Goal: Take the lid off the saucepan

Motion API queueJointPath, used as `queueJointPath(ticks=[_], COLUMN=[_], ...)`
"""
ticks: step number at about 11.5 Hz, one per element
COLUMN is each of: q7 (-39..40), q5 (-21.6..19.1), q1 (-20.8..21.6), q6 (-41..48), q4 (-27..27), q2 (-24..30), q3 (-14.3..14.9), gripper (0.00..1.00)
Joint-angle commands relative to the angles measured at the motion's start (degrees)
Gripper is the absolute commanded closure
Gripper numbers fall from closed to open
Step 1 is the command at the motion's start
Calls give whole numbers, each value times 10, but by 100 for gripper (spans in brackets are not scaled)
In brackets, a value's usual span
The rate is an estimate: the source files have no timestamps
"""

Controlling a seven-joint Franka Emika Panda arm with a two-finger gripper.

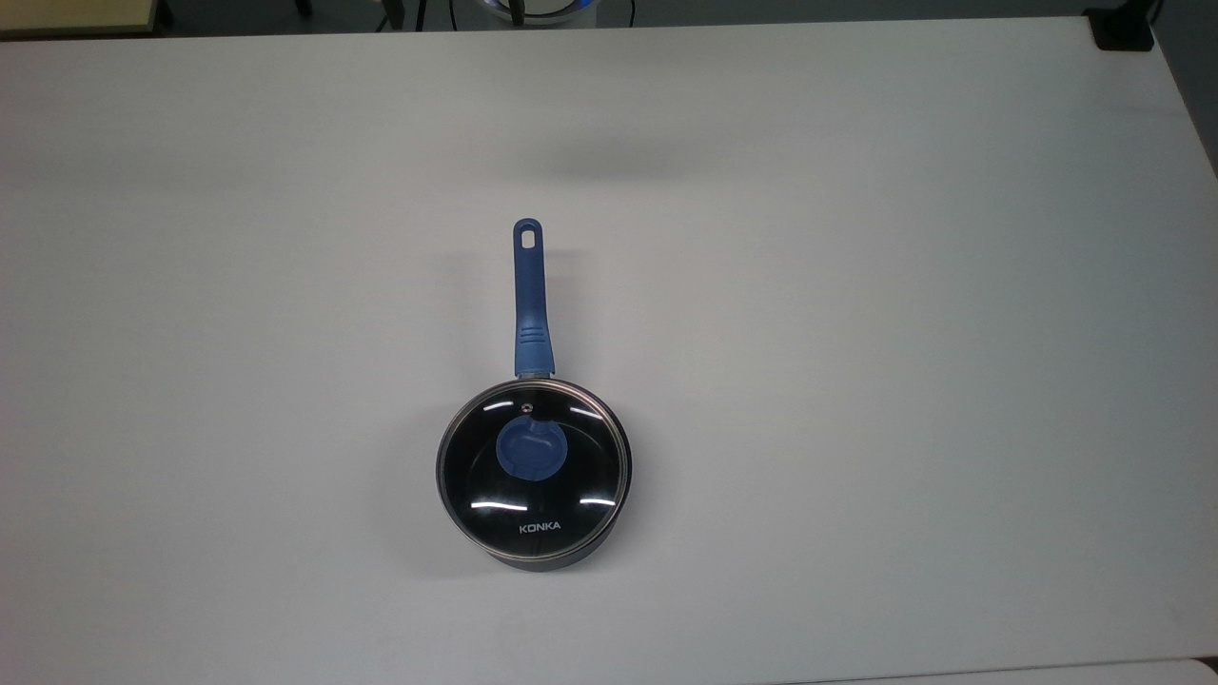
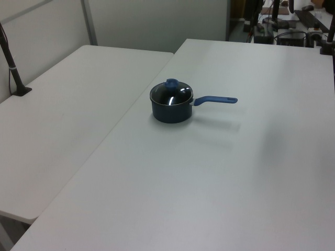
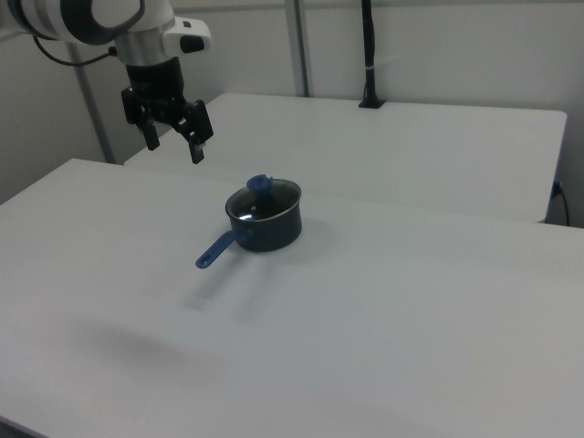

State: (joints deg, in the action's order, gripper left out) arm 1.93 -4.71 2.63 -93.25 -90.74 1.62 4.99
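The saucepan (image 1: 563,559) stands on the white table (image 1: 856,381), a little toward the top view's bottom. Its long blue handle (image 1: 530,304) points up in the top view. The glass lid (image 1: 576,471) with a blue knob (image 1: 529,453) and "KONKA" lettering sits closed on the pan. In the left view the saucepan (image 2: 170,112) carries the lid (image 2: 172,94), handle pointing right. In the right view the saucepan (image 3: 272,230) and lid (image 3: 265,201) sit mid-table, while my gripper (image 3: 173,146) hangs open and empty in the air, well above and to the left of the pan.
A second white table (image 2: 57,104) adjoins along one side. A black clamped post (image 3: 368,55) stands at its far edge, seen also as a black post (image 2: 13,68) in the left view. A black clamp (image 1: 1123,29) sits at the top view's upper right corner.
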Motion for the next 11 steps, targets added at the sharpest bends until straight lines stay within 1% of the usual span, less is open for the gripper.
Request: queueJointPath(ticks=[1,11], q7=[10,15], q5=[0,0], q1=[9,11], q6=[-6,-9], q4=[-26,-27], q2=[25,24], q3=[9,9], gripper=[0,0])
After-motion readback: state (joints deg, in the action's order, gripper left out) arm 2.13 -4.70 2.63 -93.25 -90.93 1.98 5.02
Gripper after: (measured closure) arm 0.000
